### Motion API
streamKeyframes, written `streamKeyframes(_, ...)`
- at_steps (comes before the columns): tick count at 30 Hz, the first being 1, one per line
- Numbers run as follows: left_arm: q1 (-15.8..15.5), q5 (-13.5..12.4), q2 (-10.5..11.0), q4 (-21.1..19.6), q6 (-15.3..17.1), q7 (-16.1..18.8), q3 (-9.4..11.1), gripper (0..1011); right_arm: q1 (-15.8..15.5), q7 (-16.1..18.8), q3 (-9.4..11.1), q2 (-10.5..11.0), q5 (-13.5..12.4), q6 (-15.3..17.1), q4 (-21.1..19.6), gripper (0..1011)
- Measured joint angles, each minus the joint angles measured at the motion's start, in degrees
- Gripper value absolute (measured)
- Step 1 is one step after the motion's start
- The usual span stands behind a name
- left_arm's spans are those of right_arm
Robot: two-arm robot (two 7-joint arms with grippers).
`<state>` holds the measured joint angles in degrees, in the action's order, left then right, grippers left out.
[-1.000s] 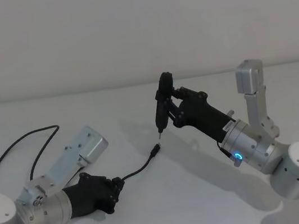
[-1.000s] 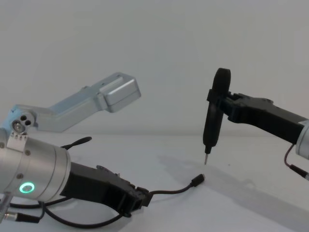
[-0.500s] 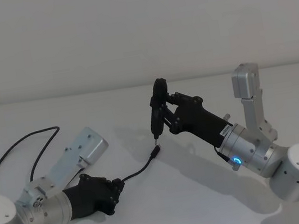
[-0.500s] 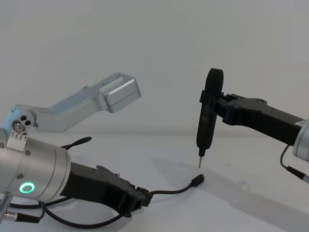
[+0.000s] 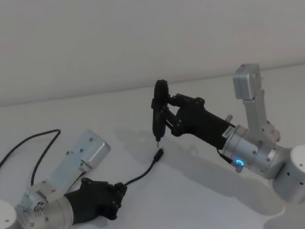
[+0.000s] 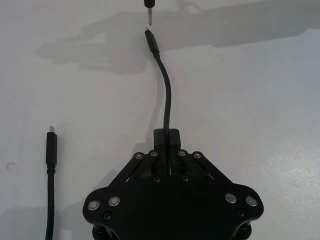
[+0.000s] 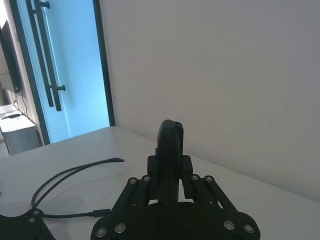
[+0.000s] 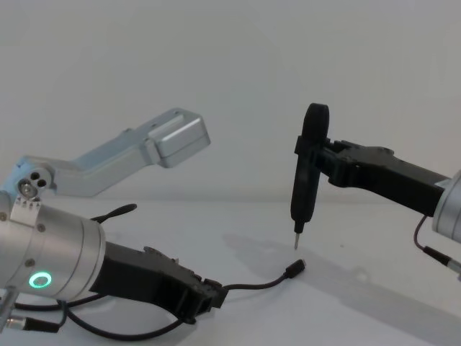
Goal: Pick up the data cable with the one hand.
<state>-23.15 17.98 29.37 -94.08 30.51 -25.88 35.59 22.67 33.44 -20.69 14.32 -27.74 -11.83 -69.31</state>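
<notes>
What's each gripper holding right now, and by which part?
Left gripper pinches the data cable on its cord, behind one plug. Right gripper grips the pen-like tool by its upper body.

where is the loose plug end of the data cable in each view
Head view: data cable's plug at centre, just under the pen-like tool tip.
Chest view: low, right of centre, under that tip.
Left wrist view: at the cable's far end, ahead of the left hand.
Right wrist view: beyond the tool, beside the left hand.
Landmark: the left hand shut on the cable.
</notes>
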Motion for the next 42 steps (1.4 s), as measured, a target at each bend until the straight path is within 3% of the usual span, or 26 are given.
streamKeyframes(42,0.0,0.0,0.0,0.0,0.0,0.0,0.0,48,2.82,0.39,-0.97,-0.59,1.41,-3.04,5.91,274)
